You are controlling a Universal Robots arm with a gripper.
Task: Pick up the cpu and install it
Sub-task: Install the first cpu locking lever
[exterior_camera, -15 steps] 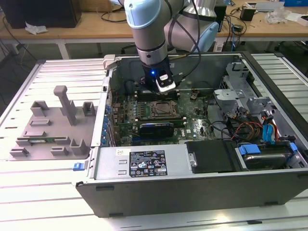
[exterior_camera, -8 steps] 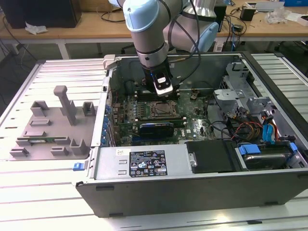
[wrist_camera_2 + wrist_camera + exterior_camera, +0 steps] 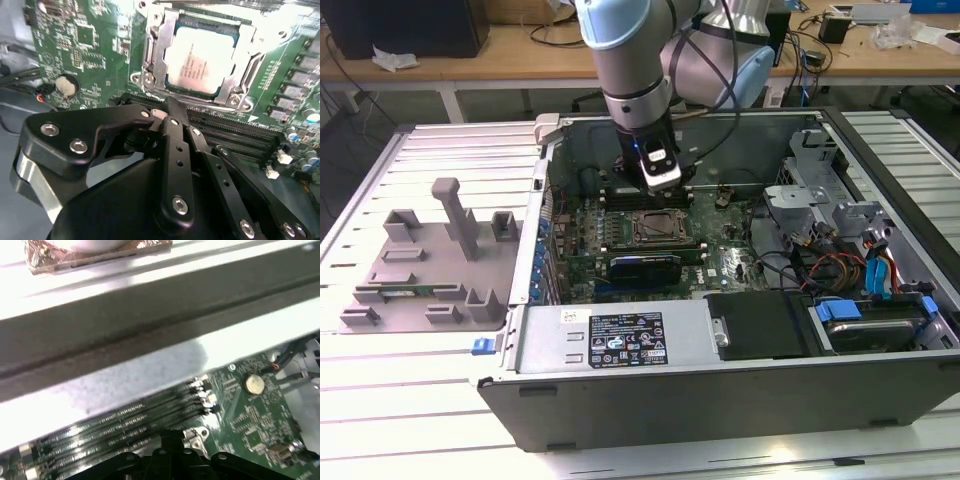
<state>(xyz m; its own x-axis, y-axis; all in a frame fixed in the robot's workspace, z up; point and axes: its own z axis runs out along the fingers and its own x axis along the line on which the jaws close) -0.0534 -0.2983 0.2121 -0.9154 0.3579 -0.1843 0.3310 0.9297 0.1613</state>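
While hanging low inside the open computer case (image 3: 620,390), just over the black memory slots (image 3: 235,132) of the green motherboard (image 3: 90,55): gripper (image 3: 170,107) close to the cpu (image 3: 200,59) but not touching it. Lies just past the gripper's tip, on the far side of the slots, seated flat inside the metal socket frame (image 3: 150,55). In the exterior view, gripper (image 3: 660,178) poised near the case's far wall, with the dark socket (image 3: 658,228) just on the near side of it. Square, so no long axis to speak of; edges roughly in line with the slots. Pale silver top, faint print across it, thin darker rim, level in its seat. The gripper stands fully shut, with nothing held.
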